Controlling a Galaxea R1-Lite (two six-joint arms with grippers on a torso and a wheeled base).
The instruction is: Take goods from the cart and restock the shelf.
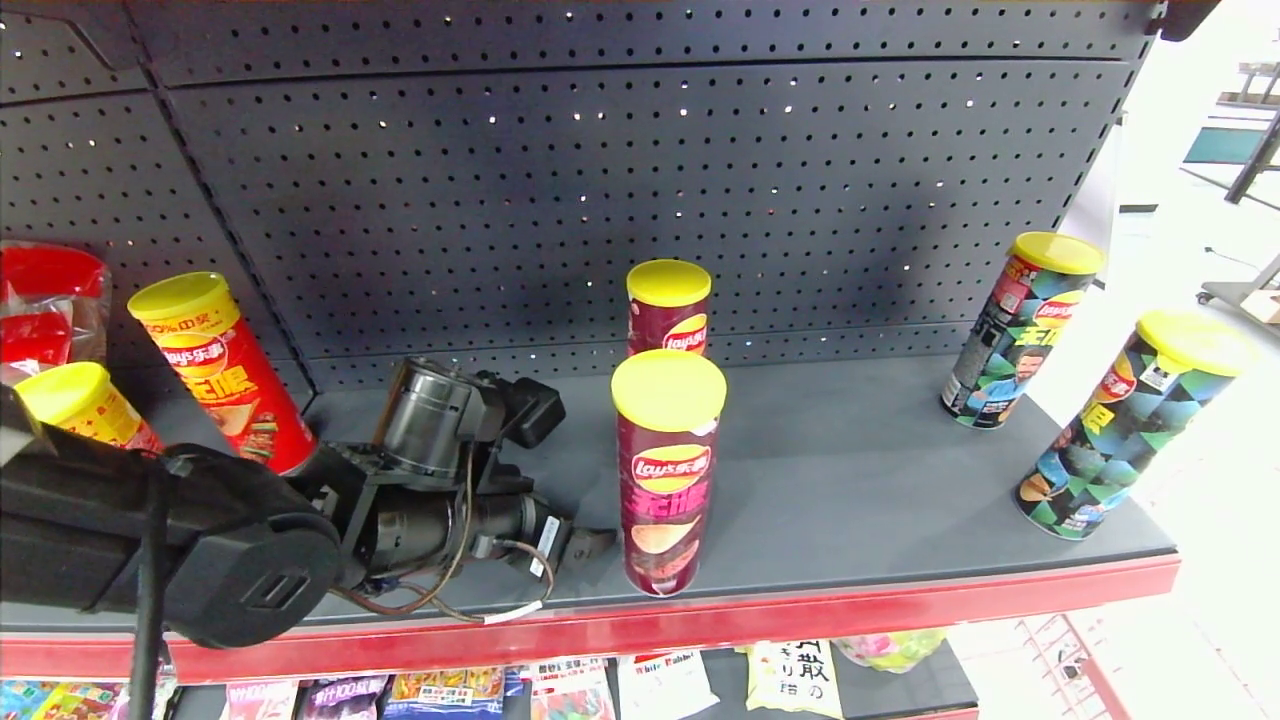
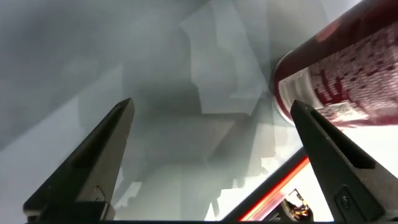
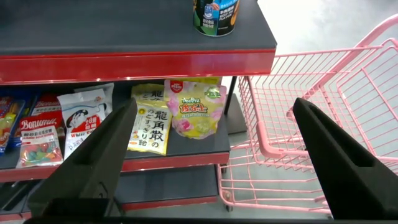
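Maroon chip can (image 1: 667, 470) stands upright at the front of the grey shelf (image 1: 860, 480), close to its red front lip (image 1: 700, 625), yellow lid on. Second maroon can (image 1: 668, 310) is upright straight behind it, near the pegboard back panel (image 1: 640, 180).

Left gripper (image 2: 212, 106) lies low over the shelf, just left of the front can and pointing toward its lower part. Its fingers (image 2: 106, 149) are spread wide, nothing held. In the left wrist view the can's base sits just beside one fingertip, past it and not between the two. Touching or not: cannot tell.

Shelf's left end: red chip can (image 1: 222, 370) behind the left arm, another red can (image 1: 80, 405) nearer the front, partly hidden by the arm. Red packets (image 1: 40, 300) at the far left edge.

Shelf's right end: two patterned cans, both upright with yellow lids. The rear patterned can (image 1: 1020, 330) is by the back panel, the front patterned can (image 1: 1130, 425) near the shelf corner. Both stand well apart from the maroon ones.

Right gripper (image 3: 214, 106) hangs out in front of the shelving, below the top shelf, fingers wide and empty. Past it a lower shelf (image 3: 174, 163) carries snack bags: white bag (image 3: 81, 121), yellow bag (image 3: 149, 121), green-yellow bag (image 3: 194, 109). Pink wire cart (image 3: 292, 55) stands on the floor just beside the shelving.
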